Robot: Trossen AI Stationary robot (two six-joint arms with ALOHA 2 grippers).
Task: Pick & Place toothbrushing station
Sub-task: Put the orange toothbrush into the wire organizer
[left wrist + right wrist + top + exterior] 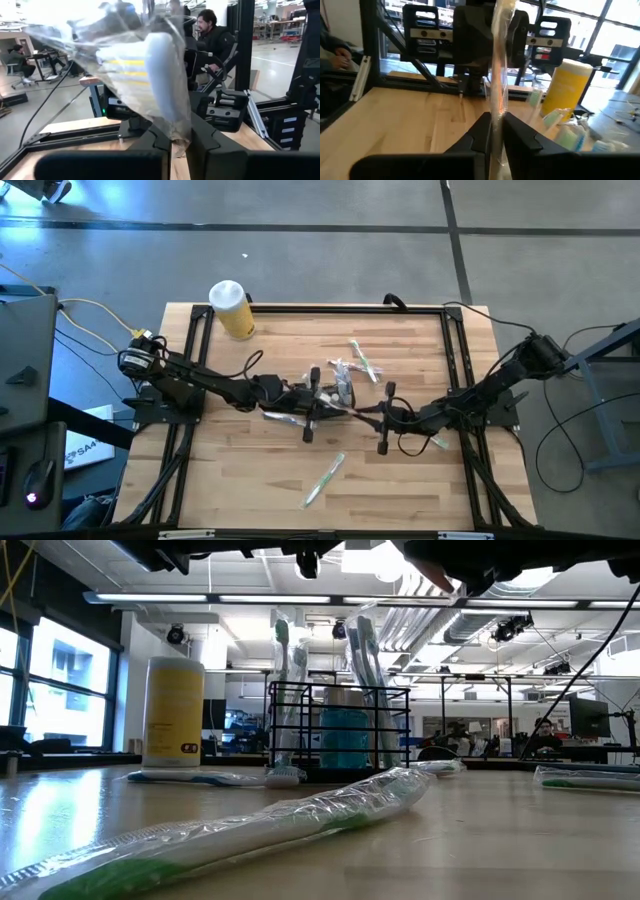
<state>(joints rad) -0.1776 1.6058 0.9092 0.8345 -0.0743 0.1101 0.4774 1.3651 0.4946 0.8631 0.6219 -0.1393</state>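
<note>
The toothbrushing station (337, 386), a black mesh caddy (340, 735), stands mid-table with several toothbrushes upright in it. Just on its near side a toothbrush in a clear wrapper (160, 80) spans the gap between my two grippers, above the table. My left gripper (303, 406) (180, 137) is shut on one end of it. My right gripper (385, 418) (496, 125) is shut on the other end (499, 75). More wrapped toothbrushes lie flat on the table (325, 478), (364, 361). My left gripper pinches the wrapper's end (181, 131) between its two fingers, coming about level from the table's left. The wrapped white brush runs on away from the fingers, clear of the table. My right gripper pinches the clear wrapper (498, 112) between its two fingers, level from the table's right. The wrapper runs straight on from the fingers toward the left gripper, lifted off the wood.
A yellow cylinder with a white lid (231, 308) stands at the far left corner. A black frame (452, 360) borders the table. A wrapped brush (438, 442) lies under the right arm. People sit in the room beyond (210, 30).
</note>
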